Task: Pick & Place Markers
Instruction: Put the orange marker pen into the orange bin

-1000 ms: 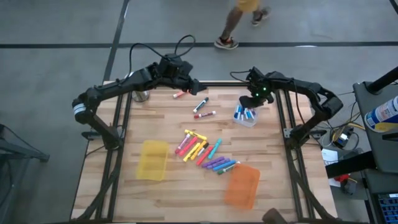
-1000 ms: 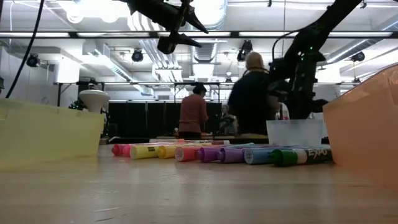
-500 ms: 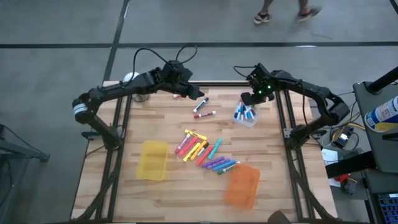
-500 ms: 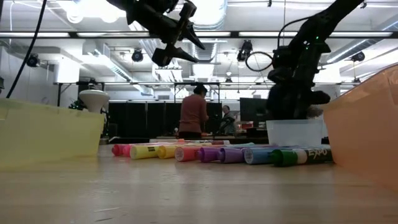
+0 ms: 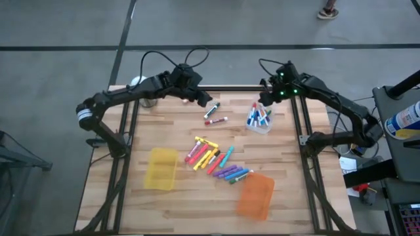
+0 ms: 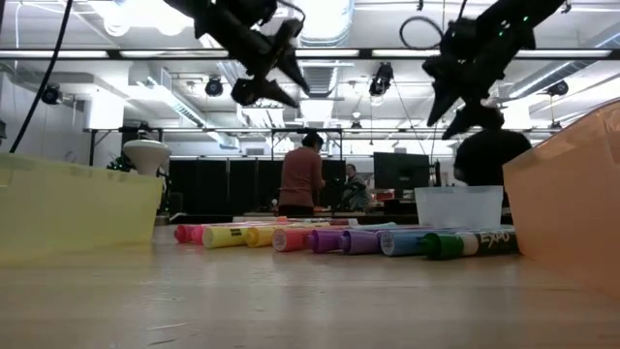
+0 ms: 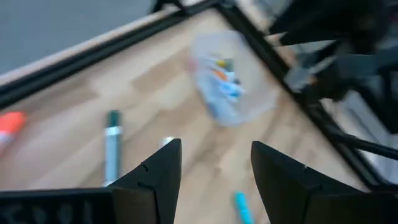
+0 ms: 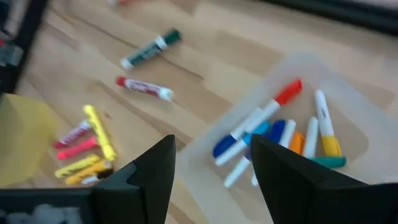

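Observation:
Several coloured markers (image 5: 213, 159) lie in a loose cluster mid-table. A green marker (image 5: 211, 110) and a red marker (image 5: 216, 120) lie apart toward the far edge. The clear bin (image 5: 258, 119) holds several markers (image 8: 292, 127), among them a red-capped one. My left gripper (image 5: 209, 102) hangs open above the far edge, over the green marker (image 7: 112, 146). My right gripper (image 5: 264, 99) hangs open, raised beyond the clear bin's far side, with nothing between its fingers (image 8: 155, 168).
A yellow bin (image 5: 161, 168) sits near the left front and an orange bin (image 5: 256, 195) near the right front. An orange-red marker (image 7: 9, 124) lies by the far frame. People (image 6: 302, 179) stand in the room behind the table.
My right gripper has risen off the clear bin and drawn back toward the far right corner, tipping more level; a red-capped marker now lies in the bin. My left gripper has sunk a little above the far edge.

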